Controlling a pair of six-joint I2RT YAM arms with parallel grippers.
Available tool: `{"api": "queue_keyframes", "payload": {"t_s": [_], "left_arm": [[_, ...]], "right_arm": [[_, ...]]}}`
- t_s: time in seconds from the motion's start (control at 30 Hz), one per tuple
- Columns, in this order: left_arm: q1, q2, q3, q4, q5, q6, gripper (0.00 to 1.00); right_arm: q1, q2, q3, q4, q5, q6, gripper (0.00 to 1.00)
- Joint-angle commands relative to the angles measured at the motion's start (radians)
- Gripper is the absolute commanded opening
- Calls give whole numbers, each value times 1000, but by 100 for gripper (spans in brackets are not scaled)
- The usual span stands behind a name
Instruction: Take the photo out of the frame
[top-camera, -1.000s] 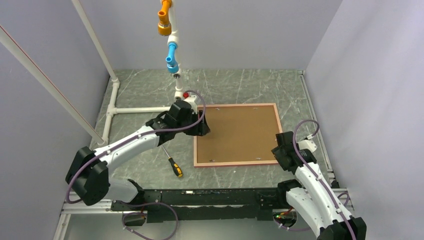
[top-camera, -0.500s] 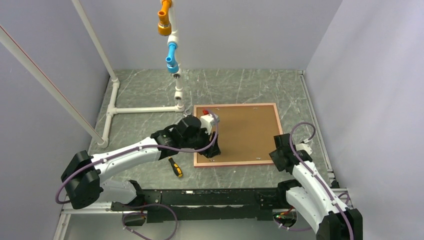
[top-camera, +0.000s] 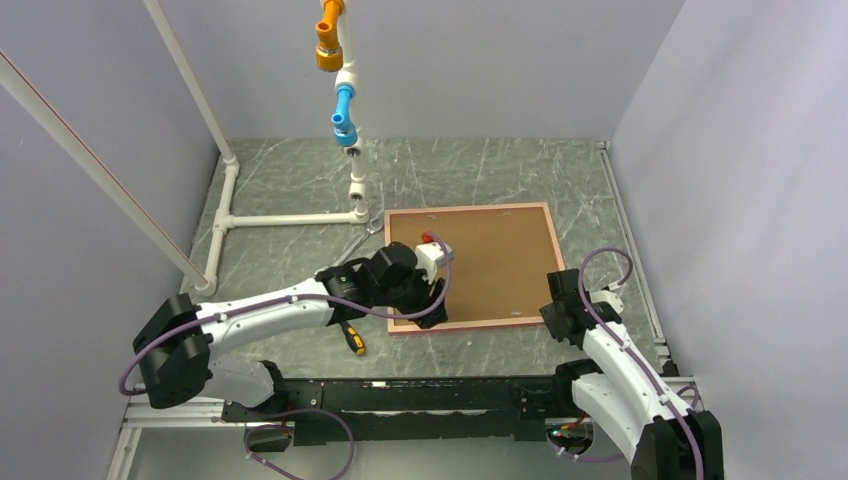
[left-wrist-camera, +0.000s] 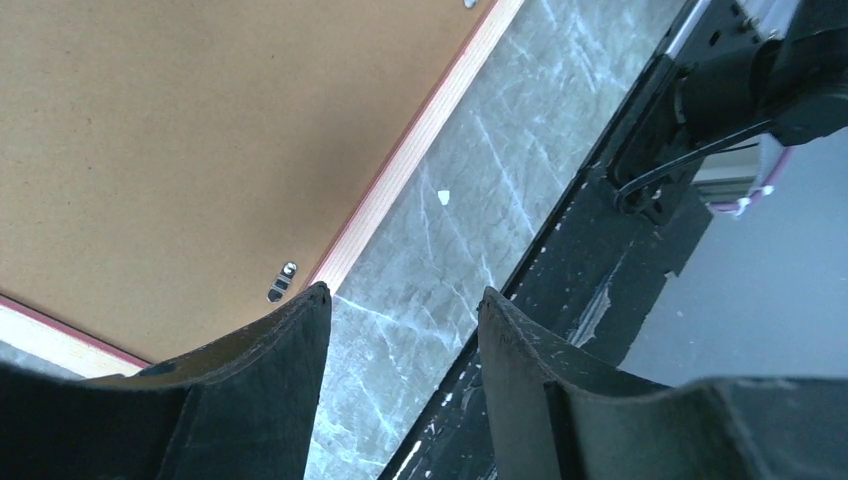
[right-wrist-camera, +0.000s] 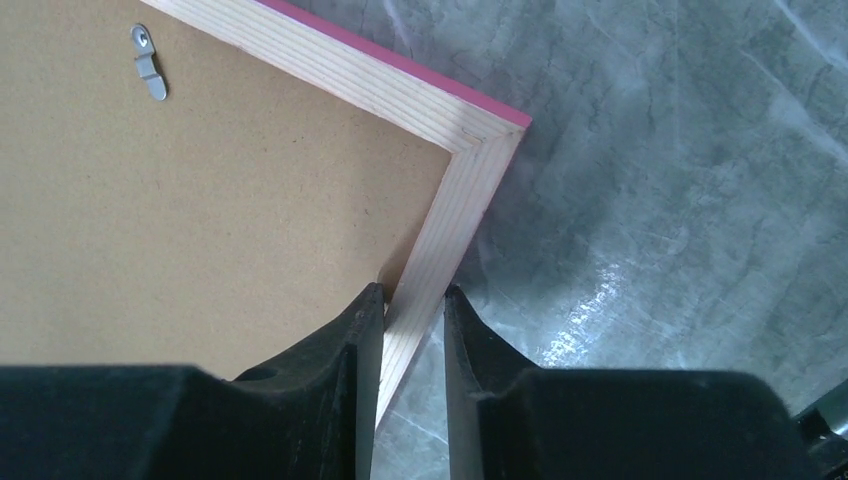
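The frame (top-camera: 480, 324) lies face down on the table, its brown backing board (top-camera: 490, 260) up, so the photo is hidden. My left gripper (top-camera: 430, 312) hovers open over the frame's near edge by its near left corner. In the left wrist view its fingers (left-wrist-camera: 400, 295) stand wide apart above the pink border (left-wrist-camera: 420, 160) and a small turn clip (left-wrist-camera: 280, 285), with nothing between them. My right gripper (top-camera: 557, 312) is at the near right corner. There its fingers (right-wrist-camera: 413, 290) pinch the wooden rail (right-wrist-camera: 440, 230), one on the backing side and one outside.
A yellow-handled screwdriver (top-camera: 350, 335) lies left of the frame's near left corner. A white pipe structure (top-camera: 290, 218) with orange (top-camera: 330, 40) and blue (top-camera: 343, 110) fittings stands at the back left. The black base rail (top-camera: 400, 395) runs along the near edge.
My left arm has swung from the frame's far left corner down to its near edge. The right gripper's jaws have narrowed onto the rail at the near right corner.
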Motion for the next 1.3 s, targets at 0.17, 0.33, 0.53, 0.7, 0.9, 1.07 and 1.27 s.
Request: {"api": "queue_keyframes", "payload": {"t_s": [0.17, 0.33, 0.53, 0.7, 0.9, 1.07, 1.27], "left_arm": [[-161, 144, 117, -53, -345, 115, 60], [-273, 283, 231, -184, -607, 136, 63], [-405, 408, 325, -217, -836, 198, 85], [-478, 535, 401, -274, -1081, 245, 86], [-513, 693, 460, -287, -1283, 316, 87], [-511, 723, 427, -167, -1353, 416, 86], [-503, 766, 406, -16, -1355, 565, 78]], "right_arm": [[-2, 35, 66, -68, 4, 24, 0], [-2, 51, 174, -172, -11, 28, 0], [-2, 35, 258, -218, -72, 13, 0], [-2, 33, 295, -245, -92, 12, 0], [-2, 33, 312, -269, -104, 21, 0], [-2, 15, 317, -273, -118, 24, 0], [-2, 9, 320, -279, -130, 29, 0]]}}
